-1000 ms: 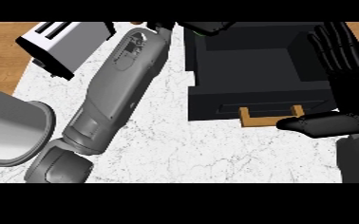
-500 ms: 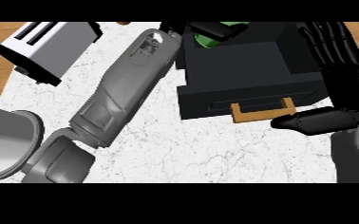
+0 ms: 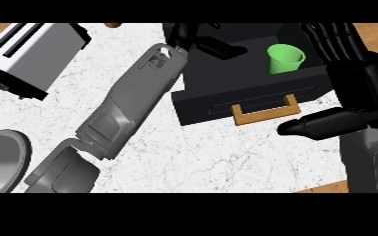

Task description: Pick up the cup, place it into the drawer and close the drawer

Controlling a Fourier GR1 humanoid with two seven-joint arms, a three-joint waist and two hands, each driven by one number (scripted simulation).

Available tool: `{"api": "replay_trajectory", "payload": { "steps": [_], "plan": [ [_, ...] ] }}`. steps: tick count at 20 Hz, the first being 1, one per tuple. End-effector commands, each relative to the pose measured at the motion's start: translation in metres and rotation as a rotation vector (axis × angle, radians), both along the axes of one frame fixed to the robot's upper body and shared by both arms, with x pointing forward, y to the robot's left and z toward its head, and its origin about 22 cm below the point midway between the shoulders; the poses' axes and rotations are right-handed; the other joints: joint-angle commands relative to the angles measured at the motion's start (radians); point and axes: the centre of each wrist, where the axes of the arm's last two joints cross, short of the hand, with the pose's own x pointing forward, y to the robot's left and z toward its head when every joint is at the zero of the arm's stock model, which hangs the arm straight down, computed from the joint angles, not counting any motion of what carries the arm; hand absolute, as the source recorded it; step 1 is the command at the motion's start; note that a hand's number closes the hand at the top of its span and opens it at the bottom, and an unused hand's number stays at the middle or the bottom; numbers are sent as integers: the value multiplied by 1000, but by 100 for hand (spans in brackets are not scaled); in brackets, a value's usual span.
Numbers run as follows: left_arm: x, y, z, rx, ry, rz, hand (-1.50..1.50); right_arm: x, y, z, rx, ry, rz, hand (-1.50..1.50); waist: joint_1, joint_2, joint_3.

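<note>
A light green cup (image 3: 284,58) stands upright inside the open black drawer (image 3: 221,87), near its right front corner. The drawer's front carries a tan handle (image 3: 266,111). My left forearm crosses the counter from the lower left, and my left hand (image 3: 201,37) hovers over the drawer's back left corner. Its fingers (image 3: 225,49) stretch toward the cup without touching it. My right hand (image 3: 341,75) is open at the drawer's right side with fingers pointing up. Its thumb (image 3: 317,125) lies just right of the handle.
A silver toaster (image 3: 33,55) stands at the top left. A grey round pan (image 3: 9,157) shows at the left edge. The white marble counter (image 3: 221,155) ends at a wooden strip (image 3: 325,187) at the lower right.
The cup, which was under my left hand at the top edge, now stands free in the drawer. Drawer and handle show further left. My right hand has barely moved.
</note>
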Motion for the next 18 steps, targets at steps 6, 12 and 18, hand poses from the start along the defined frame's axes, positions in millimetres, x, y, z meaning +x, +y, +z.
{"api": "replay_trajectory", "payload": {
  "steps": [6, 12, 18],
  "plan": [
    [-6, 2, -8, -239, -44, -39, -150, 5, 33, -3, 3, 26, 340, 150, -28, 11, -2],
    [-5, -1, 5, -400, -112, -12, -150, -1, 46, -10, -222, 139, 553, 150, 8, -6, -3],
    [-3, -2, 9, -419, -145, 50, -150, -10, 26, -19, -567, 243, 478, -150, 71, -23, -1]
  ]
}}
